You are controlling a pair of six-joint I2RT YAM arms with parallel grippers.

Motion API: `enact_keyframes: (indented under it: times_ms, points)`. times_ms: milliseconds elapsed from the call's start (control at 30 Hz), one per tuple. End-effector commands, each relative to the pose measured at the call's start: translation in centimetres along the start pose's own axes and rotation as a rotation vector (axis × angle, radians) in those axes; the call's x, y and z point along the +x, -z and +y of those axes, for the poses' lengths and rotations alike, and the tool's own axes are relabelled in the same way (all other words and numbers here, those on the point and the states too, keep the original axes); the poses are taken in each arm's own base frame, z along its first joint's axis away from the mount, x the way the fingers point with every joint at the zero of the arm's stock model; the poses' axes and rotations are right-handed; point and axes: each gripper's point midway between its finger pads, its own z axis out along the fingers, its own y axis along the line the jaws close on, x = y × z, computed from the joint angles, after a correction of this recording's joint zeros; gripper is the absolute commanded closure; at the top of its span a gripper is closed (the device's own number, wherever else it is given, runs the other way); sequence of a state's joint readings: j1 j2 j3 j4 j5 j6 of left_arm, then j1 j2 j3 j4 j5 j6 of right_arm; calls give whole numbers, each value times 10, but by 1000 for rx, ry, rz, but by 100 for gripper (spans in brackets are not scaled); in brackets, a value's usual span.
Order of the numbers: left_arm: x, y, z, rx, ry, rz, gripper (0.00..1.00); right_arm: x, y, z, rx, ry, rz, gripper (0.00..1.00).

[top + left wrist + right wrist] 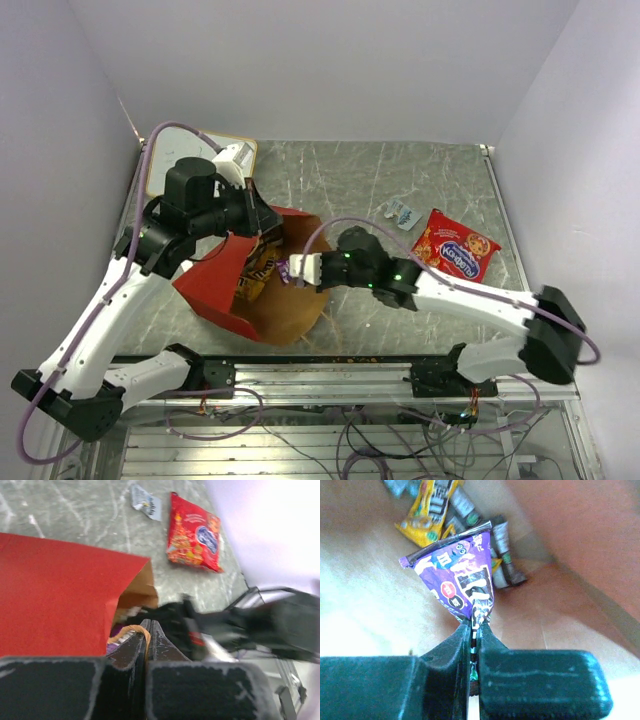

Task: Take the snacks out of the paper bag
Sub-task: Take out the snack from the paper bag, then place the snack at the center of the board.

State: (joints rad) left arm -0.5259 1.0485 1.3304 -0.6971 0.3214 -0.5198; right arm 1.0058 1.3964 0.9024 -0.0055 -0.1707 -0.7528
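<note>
The red paper bag [215,280] lies on its side with its brown mouth [290,300] facing the arms' side of the table. My left gripper [268,222] is shut on the bag's tan loop handle [131,630] and holds the mouth up. My right gripper [290,268] reaches into the mouth and is shut on a purple packet [460,577]. Deeper inside lie a yellow packet [427,515] and dark bars [502,550]. The large red crinkly bag [456,244] and a small grey-white wrapper [400,212] lie on the table to the right.
A white-faced board with a tan frame [240,155] lies at the back left under the left arm. Grey walls stand on three sides. The table's metal front rail [330,372] runs below the bag.
</note>
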Motion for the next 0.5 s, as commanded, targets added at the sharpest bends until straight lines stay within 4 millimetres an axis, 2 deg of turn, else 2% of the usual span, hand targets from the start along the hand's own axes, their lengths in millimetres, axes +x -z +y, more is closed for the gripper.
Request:
enact_keyframes:
  times_ms: [0, 167, 267, 400, 467]
  points:
    - [-9, -13, 28, -117, -14, -33, 93, -50, 52, -26, 115, -78, -156, 100]
    - [-13, -17, 32, -137, -32, -28, 93, -47, 86, -39, 206, -119, -115, 100]
    - [-10, -21, 29, -114, -35, -2, 93, -38, 108, -64, 368, -170, -70, 100]
    - [-7, -20, 31, -127, -24, 3, 93, -4, 137, -106, 660, -302, -7, 100]
    - [-6, -18, 32, -133, -10, -6, 93, 21, 145, -121, 733, -384, 35, 100]
